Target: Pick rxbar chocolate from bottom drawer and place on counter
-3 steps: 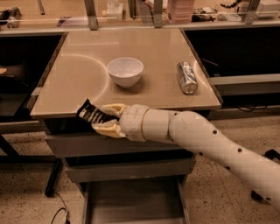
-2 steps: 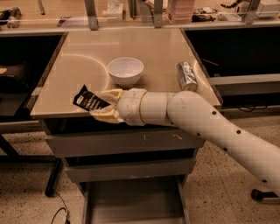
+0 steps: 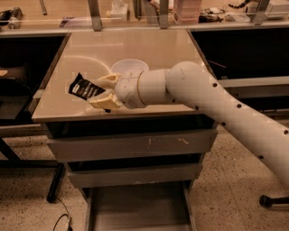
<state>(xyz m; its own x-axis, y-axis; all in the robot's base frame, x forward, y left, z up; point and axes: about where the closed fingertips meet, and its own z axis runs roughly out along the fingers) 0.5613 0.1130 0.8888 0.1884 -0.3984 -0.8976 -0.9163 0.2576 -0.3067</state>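
Observation:
My gripper [image 3: 100,91] is shut on the rxbar chocolate [image 3: 83,88], a small black wrapper with white print. I hold it tilted just above the front left part of the beige counter [image 3: 135,49]. My white arm [image 3: 216,103] reaches in from the right across the counter's front edge. The bottom drawer [image 3: 140,207] is pulled open below, its grey floor bare. The two drawers above it are shut.
A white bowl [image 3: 128,67] sits on the counter just behind my wrist, partly hidden. A cluttered bench [image 3: 144,11] runs along the back. Dark shelving flanks the cabinet on both sides. A cable [image 3: 61,219] lies on the floor at the lower left.
My gripper has risen with the rxbar from the counter's front edge and moved over the counter top. The arm now hides the silver can that was at the right.

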